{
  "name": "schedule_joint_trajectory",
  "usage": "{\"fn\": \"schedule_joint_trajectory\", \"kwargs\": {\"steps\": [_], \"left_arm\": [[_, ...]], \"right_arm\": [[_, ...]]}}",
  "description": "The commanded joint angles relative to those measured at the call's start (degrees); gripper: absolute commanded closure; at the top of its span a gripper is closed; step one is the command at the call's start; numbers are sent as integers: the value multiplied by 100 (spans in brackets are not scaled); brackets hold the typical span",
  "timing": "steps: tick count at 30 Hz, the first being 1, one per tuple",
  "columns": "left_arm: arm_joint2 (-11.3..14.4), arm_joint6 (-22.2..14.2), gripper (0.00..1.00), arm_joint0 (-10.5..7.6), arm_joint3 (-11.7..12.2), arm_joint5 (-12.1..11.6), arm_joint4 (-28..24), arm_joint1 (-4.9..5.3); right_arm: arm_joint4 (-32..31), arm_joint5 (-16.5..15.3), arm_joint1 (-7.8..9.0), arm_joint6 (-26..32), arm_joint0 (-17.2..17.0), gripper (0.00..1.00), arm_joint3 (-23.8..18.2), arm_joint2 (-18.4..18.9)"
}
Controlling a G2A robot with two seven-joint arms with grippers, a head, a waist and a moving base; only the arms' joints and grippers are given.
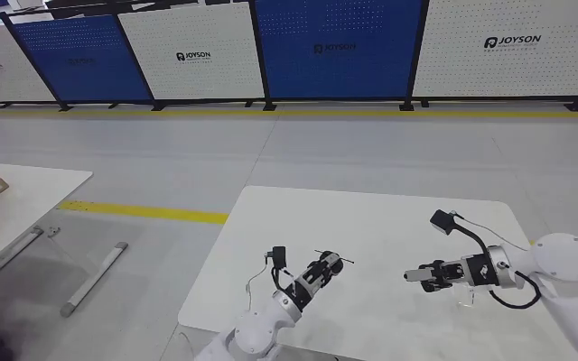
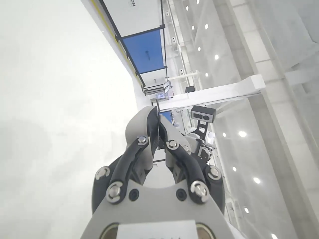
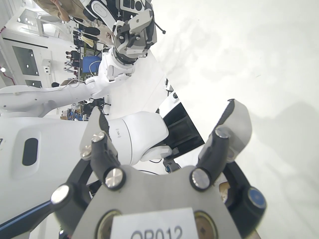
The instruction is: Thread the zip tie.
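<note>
Two claws are hovering over the worktop point(image 1: 379, 217) | my left claw point(image 1: 327, 263) is clamping the zip tie point(image 1: 336, 258) near the front edge, its long axis running roughly toward my right claw point(image 1: 414, 275) | my right claw is gaping wide, empty, well apart toward the right edge.

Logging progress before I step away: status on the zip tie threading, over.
Left end effector shut on the zip tie, above the table. Right end effector open, holding nothing, apart from it. Not yet threaded.
</note>
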Motion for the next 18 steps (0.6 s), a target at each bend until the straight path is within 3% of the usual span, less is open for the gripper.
{"fn": "schedule_joint_trajectory", "kwargs": {"steps": [1,6,10,14,18], "left_arm": [[-67,102,100,38,-179,-191,-169,-6],[-282,120,100,260,-844,-672,-407,13],[-463,-78,100,604,-1371,-1087,-564,53],[-588,-190,100,856,-1671,-1035,-273,91],[-487,-110,100,811,-1563,-659,191,90]], "right_arm": [[0,0,0,0,0,0,0,0],[0,0,0,0,0,0,0,0],[0,0,0,0,0,0,0,0],[0,0,0,0,0,0,0,0],[0,0,0,0,0,0,0,0]]}}
